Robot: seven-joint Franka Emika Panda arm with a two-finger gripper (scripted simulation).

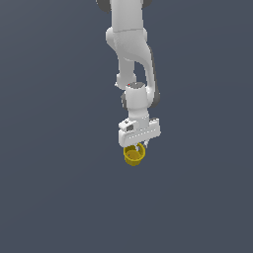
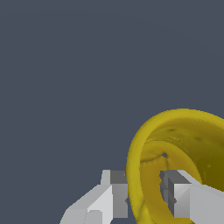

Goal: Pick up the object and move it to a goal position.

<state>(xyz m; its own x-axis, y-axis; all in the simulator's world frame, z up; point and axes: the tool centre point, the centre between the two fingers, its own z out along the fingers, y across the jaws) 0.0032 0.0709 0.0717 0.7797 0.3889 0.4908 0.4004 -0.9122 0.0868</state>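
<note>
- Presently, arm pose: my white Panda arm (image 1: pixel 129 47) comes down from the top edge of the exterior view, bends at a joint partway down, and ends with the wrist pointing almost straight down; the hand block sits slightly tilted across the frame.
- Gripper (image 1: pixel 135 147): directed downward, its two fingers straddling the rim wall of the yellow cup (image 1: pixel 134 155). In the wrist view one grey fingertip (image 2: pixel 117 192) lies against the outside of the cup wall and the other sits inside the hollow, so the gripper (image 2: pixel 144 194) is pinching the cup by its wall.
- Location of the cup: directly under my hand, just below the middle of the exterior view, touching the fingers; its mouth appears tipped toward the exterior camera, and the body hangs a little askew.
- Hidden or cut off: my arm's base and upper links run out of the exterior frame. The hand block covers the top of the cup there, and the fingers are too small to separate. In the wrist view the cup (image 2: pixel 183 131) is cropped by the frame edges, so its base is out of sight. Against the flat slate-grey background (image 1: pixel 49 148) I cannot tell whether the cup rests on a surface or is lifted.
- Appearance of the cup: bright yellow, round thick rim, hollow interior with darker mottled shading, sides narrowing slightly, narrower than my hand block.
</note>
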